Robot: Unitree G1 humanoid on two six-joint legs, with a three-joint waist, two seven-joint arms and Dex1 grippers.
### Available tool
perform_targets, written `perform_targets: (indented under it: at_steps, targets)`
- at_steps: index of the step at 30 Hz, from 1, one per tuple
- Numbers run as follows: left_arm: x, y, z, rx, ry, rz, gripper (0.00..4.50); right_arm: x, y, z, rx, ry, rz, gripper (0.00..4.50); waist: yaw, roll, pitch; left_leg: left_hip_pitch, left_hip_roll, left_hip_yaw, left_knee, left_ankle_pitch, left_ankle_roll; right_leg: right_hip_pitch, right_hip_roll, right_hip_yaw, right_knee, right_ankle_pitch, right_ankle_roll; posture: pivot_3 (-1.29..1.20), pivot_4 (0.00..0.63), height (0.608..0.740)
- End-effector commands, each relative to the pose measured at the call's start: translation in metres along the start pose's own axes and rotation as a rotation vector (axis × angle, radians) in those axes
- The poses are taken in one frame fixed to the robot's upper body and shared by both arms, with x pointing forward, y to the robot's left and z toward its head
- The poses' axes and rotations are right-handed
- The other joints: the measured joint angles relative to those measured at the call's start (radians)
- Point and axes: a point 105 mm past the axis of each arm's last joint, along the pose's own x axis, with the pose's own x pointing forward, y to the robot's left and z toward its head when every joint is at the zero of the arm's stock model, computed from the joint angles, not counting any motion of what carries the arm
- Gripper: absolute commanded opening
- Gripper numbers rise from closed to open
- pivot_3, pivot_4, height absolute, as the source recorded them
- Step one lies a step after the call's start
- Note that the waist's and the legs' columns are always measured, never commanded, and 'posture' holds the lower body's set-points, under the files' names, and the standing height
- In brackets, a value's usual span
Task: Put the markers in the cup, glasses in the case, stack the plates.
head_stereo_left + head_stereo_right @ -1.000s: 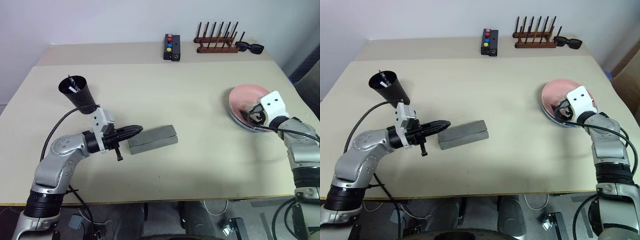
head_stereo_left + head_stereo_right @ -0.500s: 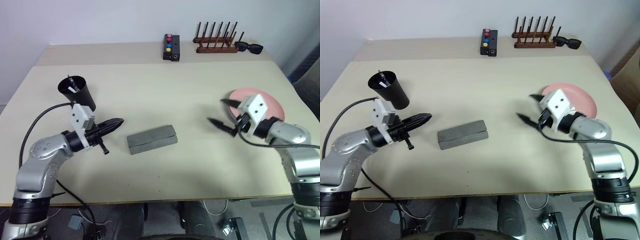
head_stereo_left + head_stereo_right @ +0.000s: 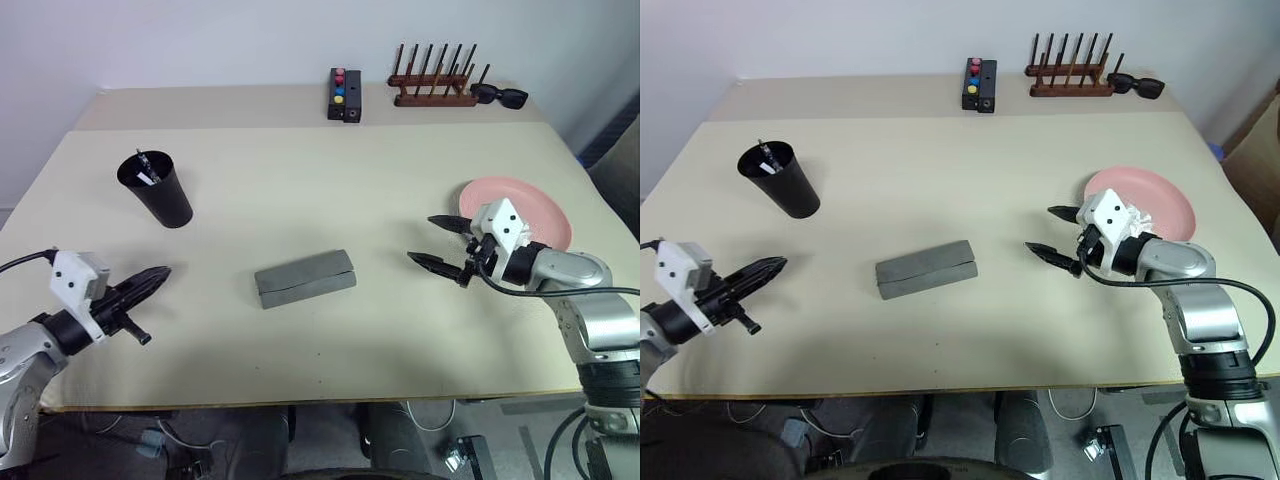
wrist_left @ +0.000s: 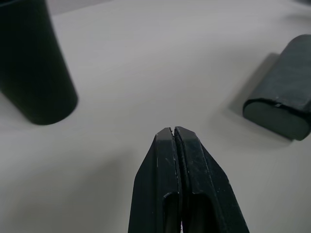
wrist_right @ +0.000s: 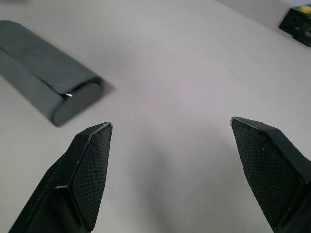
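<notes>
markers (image 3: 146,169) in black cup (image 3: 160,195) — grey case (image 3: 305,279) shut — pink plate (image 3: 530,205) right.

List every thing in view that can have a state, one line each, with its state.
case: shut, lying flat mid-table.
cup: upright, a marker standing inside.
pink plate: flat on the table; a second plate under it cannot be told.
left claw: shut, empty, above the table.
right claw: open, empty, pointing toward the case.
sunglasses: resting at the back edge, beside the wooden rack.
</notes>
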Motion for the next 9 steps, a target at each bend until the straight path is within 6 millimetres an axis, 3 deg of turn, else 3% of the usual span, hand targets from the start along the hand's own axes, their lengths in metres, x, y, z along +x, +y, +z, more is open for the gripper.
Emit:
perform_targets:
  at_steps: [1,9]
  targets:
    - [-0.0065,0.0040,0.0100,0.041,-0.026,0.022,0.00,-0.0012,-0.0087,0.0111,-0.053,-0.035,-0.017,3.97,0.000,0.000,0.000,0.000,0.000,0.000,0.000,0.000,0.000,0.000,0.000,0.000,0.000,0.000,0.000,0.00,0.150,0.739]
    - [-0.0026,0.0016,0.0116,0.035,-0.035,0.023,0.00,0.0037,-0.0113,0.0105,-0.056,-0.054,-0.017,3.97,0.000,0.000,0.000,0.000,0.000,0.000,0.000,0.000,0.000,0.000,0.000,0.000,0.000,0.000,0.000,0.00,0.150,0.739]
